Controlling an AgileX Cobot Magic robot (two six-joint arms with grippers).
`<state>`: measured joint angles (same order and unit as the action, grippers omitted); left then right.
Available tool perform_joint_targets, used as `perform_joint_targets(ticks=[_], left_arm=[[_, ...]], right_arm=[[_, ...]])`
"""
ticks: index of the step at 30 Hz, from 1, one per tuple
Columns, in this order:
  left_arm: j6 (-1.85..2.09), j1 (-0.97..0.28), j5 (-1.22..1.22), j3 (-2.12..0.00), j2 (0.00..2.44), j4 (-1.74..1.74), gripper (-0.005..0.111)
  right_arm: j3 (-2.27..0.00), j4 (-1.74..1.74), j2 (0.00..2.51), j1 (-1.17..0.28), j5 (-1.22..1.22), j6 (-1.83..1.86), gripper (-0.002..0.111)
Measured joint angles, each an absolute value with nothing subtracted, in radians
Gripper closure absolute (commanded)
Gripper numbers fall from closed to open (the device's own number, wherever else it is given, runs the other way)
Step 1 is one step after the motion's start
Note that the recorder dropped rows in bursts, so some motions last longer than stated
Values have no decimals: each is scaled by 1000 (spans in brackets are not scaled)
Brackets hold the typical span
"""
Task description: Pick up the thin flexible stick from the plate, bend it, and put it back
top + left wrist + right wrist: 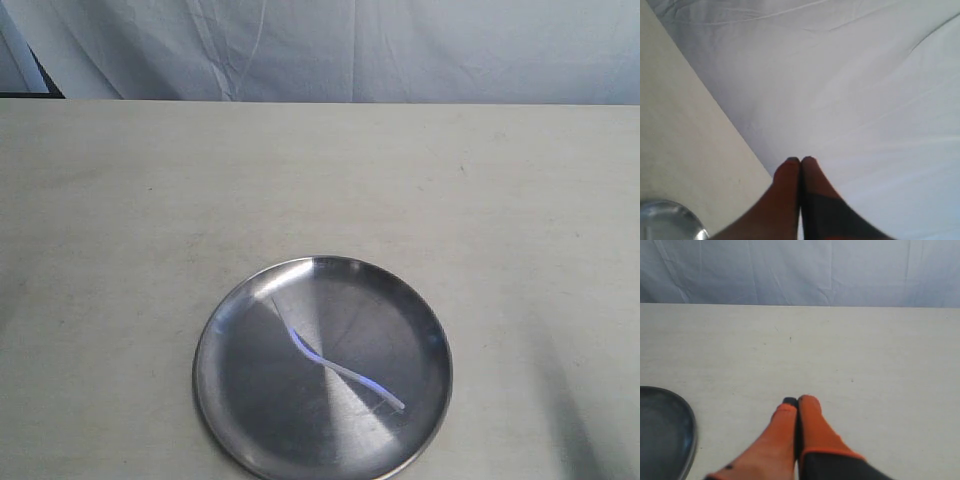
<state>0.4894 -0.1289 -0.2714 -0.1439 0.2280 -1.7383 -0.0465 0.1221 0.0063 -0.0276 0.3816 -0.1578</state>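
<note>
The wavy stick (345, 367) lies in the plate (228, 405), lower centre of the exterior frame, on the counter (150, 200) — left fingers (786, 192) and right fingers (782, 437) pressed together, holding nothing.

Pale cream table (140, 190), matte and faintly grained, with a few tiny dark specks scattered across it. Carries one round, shiny silver plate (250, 410), lying flat toward the bottom of the exterior view, about midway across, its lowest rim cut off by the frame.
</note>
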Motion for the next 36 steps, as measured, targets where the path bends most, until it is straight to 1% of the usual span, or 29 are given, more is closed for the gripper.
perform_joint_targets(ticks=[4,8,14,17,23,30,32,36], left_arm=[[735,-129,-277,-144,228,-1738,107],[1069,-129,-302,-144,228,-1738,107],[1220,-129,-303,-144,228,-1723,107],[1232,-129,-326,-144,228,-1593,107],[1238,-129,-361,-144,228,-1121,107],[1199,-129,-313,-144,228,-789,107],[1070,-129,-294,-144,228,-711,107],[580,-129,-181,-116,228,-444,107]], right_arm=[[-47,122,6,-28,382,-158,109],[-47,122,6,-28,382,-158,109],[-47,122,6,-28,382,-158,109],[-47,122,6,-28,382,-158,109],[-47,122,6,-28,382,-158,109],[-47,122,6,-28,382,-158,109],[-47,122,6,-28,382,-158,109],[-47,120,6,-28,382,-158,109]])
